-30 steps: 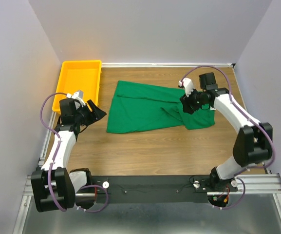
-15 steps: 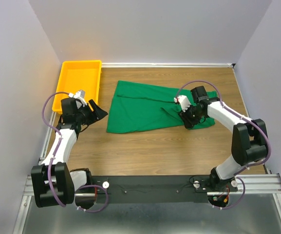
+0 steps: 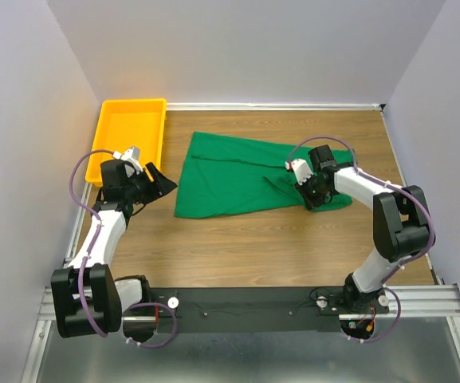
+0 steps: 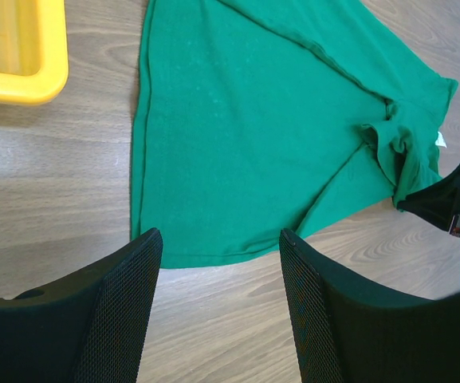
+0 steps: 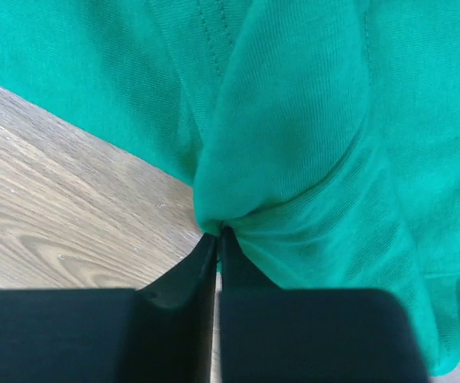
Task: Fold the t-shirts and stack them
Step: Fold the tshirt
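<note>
A green t-shirt (image 3: 237, 179) lies spread on the wooden table, creased near its right end. My right gripper (image 3: 312, 199) sits low at the shirt's near right edge. In the right wrist view its jaws (image 5: 218, 235) are pinched together on a bunched fold of the t-shirt (image 5: 293, 120). My left gripper (image 3: 159, 185) hovers left of the shirt, open, with nothing between its fingers (image 4: 126, 303). The left wrist view shows the t-shirt (image 4: 253, 136) ahead of it over bare wood.
A yellow tray (image 3: 127, 136) stands at the back left, its corner (image 4: 18, 56) visible in the left wrist view. White walls enclose the table at the back and on both sides. The arm bases sit on the black rail (image 3: 245, 307) at the near edge.
My right gripper has come down toward the near right edge of the shirt and closed on a fold of it. The left arm has stayed still.
</note>
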You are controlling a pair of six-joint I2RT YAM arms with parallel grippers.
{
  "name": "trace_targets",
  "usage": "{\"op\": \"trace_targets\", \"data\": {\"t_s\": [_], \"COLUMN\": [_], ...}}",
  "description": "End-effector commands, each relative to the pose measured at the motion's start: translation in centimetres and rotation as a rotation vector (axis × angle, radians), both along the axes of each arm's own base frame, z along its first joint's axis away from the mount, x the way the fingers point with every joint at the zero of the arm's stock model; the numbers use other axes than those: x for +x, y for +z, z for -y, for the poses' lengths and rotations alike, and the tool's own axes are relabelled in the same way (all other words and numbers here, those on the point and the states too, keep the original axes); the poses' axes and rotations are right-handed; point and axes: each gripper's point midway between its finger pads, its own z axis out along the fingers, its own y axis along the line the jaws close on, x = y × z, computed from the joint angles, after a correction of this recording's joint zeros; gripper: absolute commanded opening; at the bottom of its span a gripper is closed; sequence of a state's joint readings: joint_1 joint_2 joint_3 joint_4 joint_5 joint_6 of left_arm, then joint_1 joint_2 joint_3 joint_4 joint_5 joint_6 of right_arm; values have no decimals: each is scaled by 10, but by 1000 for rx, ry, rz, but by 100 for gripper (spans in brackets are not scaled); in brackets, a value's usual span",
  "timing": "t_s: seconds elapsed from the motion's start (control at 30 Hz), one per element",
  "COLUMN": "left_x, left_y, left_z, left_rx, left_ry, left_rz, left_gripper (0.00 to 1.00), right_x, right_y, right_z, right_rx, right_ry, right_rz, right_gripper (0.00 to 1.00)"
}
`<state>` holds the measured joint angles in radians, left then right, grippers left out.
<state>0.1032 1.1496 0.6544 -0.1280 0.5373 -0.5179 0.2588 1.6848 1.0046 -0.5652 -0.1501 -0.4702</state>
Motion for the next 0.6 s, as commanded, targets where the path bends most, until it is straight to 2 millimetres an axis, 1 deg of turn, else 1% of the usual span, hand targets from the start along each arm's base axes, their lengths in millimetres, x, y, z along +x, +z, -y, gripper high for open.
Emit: {"op": "trace_targets", "data": {"t_s": [0.0,0.03,0.13,0.17,0.23,0.3,0.33,0.37,0.4,0.43,0.47,0.5,0.53,0.57], "left_x": [-2,-2,-1,-2,-2,-2,-2,-2,-2,-1,-1,0,1,2], "left_y": [-3,-3,-1,-1,-1,-3,-4,-4,-5,-5,-5,-5,-3,-3], "left_z": [6,7,7,7,6,6,6,6,6,6,7,7,8,7], "left_rx": [-17,-18,-15,-11,-5,-5,-6,-7,-8,-11,-12,-13,-13,-10], "left_ry": [-36,-41,-44,-45,-46,-48,-44,-45,-45,-46,-49,-53,-55,-57], "left_rz": [4,6,10,9,8,4,2,4,1,2,3,4,8,9], "left_gripper": [68,68,68,68,68,68,68,68,68,68,68,68,68,68], "right_x": [-1,-2,4,7,20,29,40,41,49,54,57,65,69,73], "right_y": [-6,-5,14,23,51,68,81,80,86,82,79,81,70,68], "right_z": [3,2,2,4,13,24,39,47,62,70,77,90,95,99], "right_rx": [-20,-15,-3,0,6,8,9,8,13,7,0,-19,-37,-36], "right_ry": [-27,-34,-55,-62,-91,-124,-175,-204,-270,-306,-335,-399,-429,-448], "right_rz": [10,9,60,88,176,223,260,257,270,259,251,261,235,229], "right_gripper": [6,0,1,1,1,0,1,1,1,1,7,25,36,36]}}
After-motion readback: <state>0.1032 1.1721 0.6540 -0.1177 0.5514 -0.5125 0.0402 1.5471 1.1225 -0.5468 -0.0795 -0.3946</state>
